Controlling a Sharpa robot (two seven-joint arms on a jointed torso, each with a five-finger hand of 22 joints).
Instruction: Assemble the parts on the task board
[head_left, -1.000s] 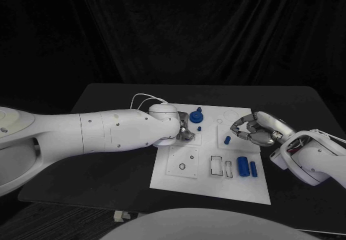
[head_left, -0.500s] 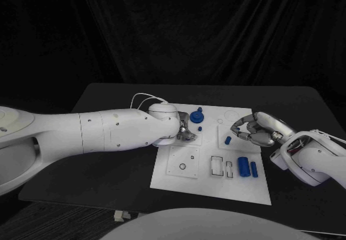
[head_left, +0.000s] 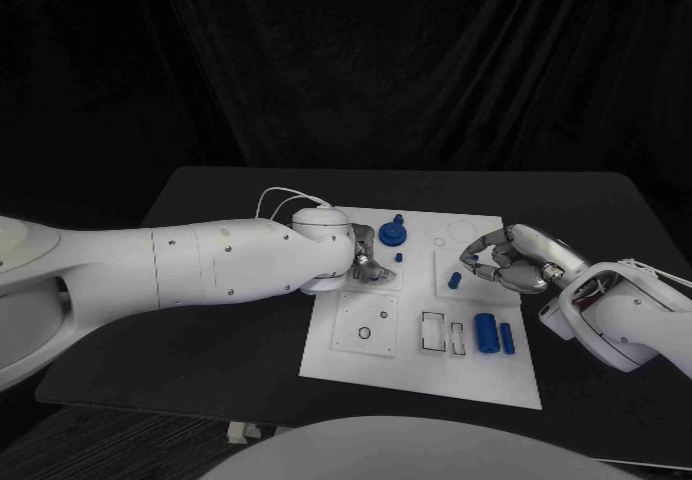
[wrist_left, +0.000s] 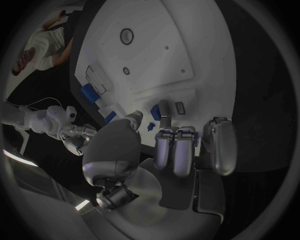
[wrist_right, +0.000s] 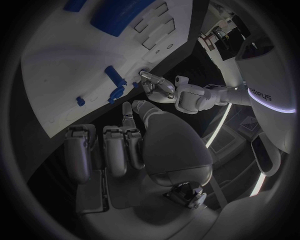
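Left robot hand (head_left: 369, 262) hovers curled over the board (head_left: 418, 372), grasp indiscernible; right robot hand (head_left: 508, 260) hovers curled, empty.

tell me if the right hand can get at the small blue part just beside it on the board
Probably yes. The right hand hovers just beside the small blue part on the task board, holding nothing, and nothing lies between them; the left hand is off across the board.

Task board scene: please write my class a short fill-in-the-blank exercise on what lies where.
1. The task board lies on a ____ table.
2. The small parts on the board are coloured ____.
3. The left hand is over the board's ____ side.
4. The right hand holds ____.

Missing words: black; blue; left; nothing
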